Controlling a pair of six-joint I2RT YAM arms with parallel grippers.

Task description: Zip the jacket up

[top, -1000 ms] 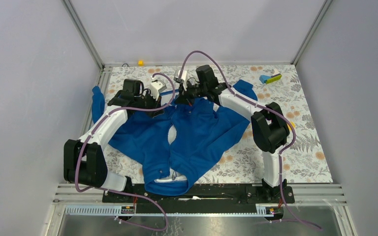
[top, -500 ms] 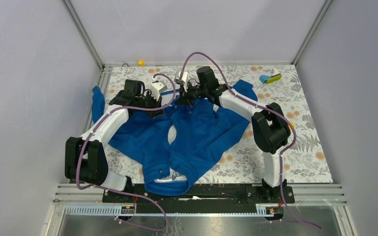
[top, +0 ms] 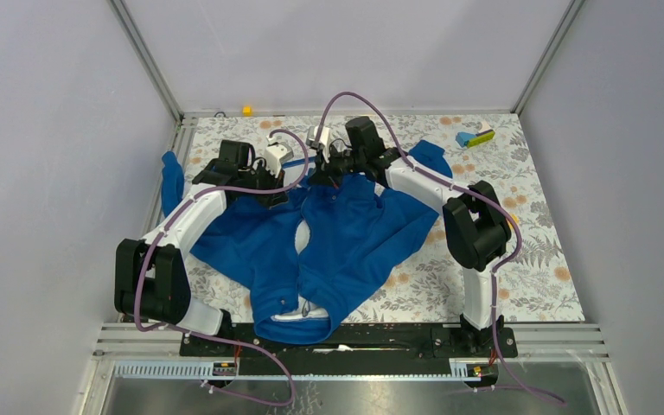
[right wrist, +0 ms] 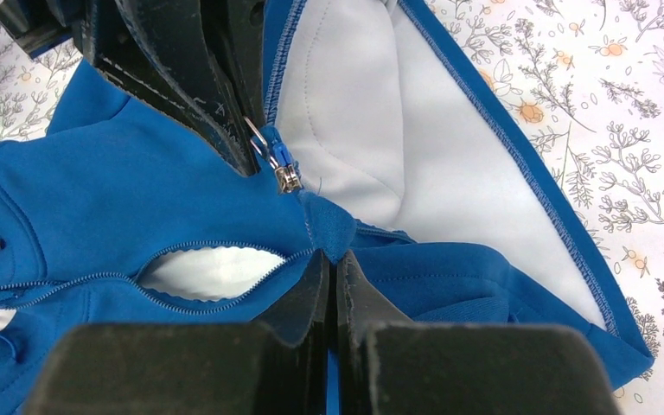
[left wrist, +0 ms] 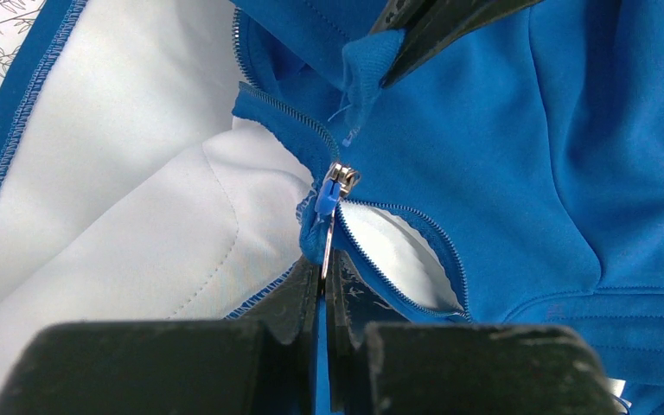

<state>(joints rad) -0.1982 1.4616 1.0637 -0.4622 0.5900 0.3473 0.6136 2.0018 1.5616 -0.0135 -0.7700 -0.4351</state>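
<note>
— On the table (top: 536,259), where's the jacket (top: 354,233)?
— Spread over the flowered cover btw. the two arms. White collar lining sits at the near edge by the bases; the other end lies at the far side, under both grippers.
— And the left gripper (left wrist: 324,268)?
— Fingers pressed together on the zipper tab (left wrist: 327,242). The slider (left wrist: 339,179) is just past the tips.
— What about the right gripper (right wrist: 328,264)?
— Closed too, pinching a fold of blue fabric just beside the slider, approx. opposite the left one.
— Zipper teeth?
— Apart near the slider in the wrist views; white lining shows thru the gap.
— Anything else?
— Blue-and-yellow block (top: 475,137) near the far right corner, close beside the jacket, plus a small yellow bit (top: 246,110) at the far edge.
</note>
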